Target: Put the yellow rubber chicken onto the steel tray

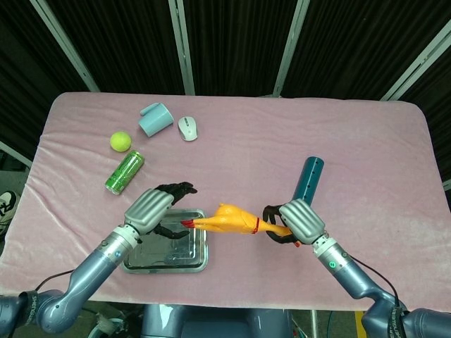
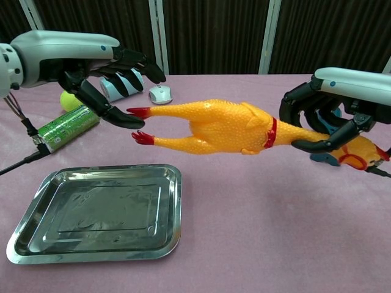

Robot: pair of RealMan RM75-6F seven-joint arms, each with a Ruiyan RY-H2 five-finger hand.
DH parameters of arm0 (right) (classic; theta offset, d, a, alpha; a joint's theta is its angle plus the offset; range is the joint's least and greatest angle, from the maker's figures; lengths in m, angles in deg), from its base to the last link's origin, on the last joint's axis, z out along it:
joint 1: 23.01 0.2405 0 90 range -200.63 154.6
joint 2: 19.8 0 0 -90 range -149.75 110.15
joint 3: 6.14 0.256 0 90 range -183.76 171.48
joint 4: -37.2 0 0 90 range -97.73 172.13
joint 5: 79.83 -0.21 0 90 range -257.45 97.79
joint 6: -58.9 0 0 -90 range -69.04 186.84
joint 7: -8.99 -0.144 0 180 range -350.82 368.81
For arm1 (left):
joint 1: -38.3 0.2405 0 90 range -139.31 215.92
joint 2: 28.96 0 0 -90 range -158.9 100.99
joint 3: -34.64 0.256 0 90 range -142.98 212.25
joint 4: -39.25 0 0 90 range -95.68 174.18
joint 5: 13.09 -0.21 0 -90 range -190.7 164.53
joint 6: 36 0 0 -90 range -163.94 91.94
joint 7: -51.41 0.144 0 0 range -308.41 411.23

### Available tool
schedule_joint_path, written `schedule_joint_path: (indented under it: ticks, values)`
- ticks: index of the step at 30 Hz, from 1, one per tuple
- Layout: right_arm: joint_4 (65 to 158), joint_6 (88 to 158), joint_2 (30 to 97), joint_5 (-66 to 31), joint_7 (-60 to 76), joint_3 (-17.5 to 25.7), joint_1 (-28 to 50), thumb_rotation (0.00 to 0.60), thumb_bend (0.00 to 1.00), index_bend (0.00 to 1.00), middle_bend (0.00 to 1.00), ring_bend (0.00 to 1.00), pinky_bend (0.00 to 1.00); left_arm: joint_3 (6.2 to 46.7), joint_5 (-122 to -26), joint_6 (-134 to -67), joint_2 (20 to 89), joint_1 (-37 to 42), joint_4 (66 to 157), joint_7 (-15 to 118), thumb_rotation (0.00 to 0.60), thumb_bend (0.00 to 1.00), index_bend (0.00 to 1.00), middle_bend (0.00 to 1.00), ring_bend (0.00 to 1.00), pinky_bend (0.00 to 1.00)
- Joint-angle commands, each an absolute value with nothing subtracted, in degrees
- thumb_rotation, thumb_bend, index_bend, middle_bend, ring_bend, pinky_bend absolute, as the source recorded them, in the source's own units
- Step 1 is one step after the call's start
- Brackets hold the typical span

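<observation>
My right hand grips the yellow rubber chicken by its neck and holds it level in the air. The red feet point left, above the right edge of the steel tray. The tray lies flat on the pink cloth with nothing in it. My left hand hovers over the tray with fingers spread, its fingertips right beside the chicken's feet. I cannot tell whether they touch.
A green can, a tennis ball, a light blue cup and a white mouse lie at the back left. A teal cylinder lies behind my right hand.
</observation>
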State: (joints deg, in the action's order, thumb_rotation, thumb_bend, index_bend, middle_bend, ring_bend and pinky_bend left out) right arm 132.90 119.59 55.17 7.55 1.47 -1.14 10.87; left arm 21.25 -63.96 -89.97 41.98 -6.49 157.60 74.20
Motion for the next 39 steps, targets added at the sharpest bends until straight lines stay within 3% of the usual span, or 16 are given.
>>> schedule_joint_path:
  ticks: [1,22,39]
  values:
    - [133.15,119.84,55.26,7.45,1.89,-1.03,10.85,0.6,0.93,0.87,0.69,0.71,0.87,20.22,-58.59,-89.64,43.57,-10.28,157.1,76.57,0.6,0.17,0.16,0.09,0.15,0.21]
    - [134.45,120.36,55.42,6.72,3.82,-0.74,10.95,0.6,0.93,0.87,0.69,0.71,0.87,18.48,-38.83,-84.51,41.82,-23.57,157.88,77.96,0.6,0.17,0.16,0.07,0.14,0.21]
    - [135.38,121.38,55.26,8.31,3.57,-1.16,10.93,0.6,0.94,0.87,0.7,0.71,0.87,21.22,-33.46,-90.64,46.85,-30.05,155.32,80.21,0.594,0.25,0.21,0.09,0.14,0.21]
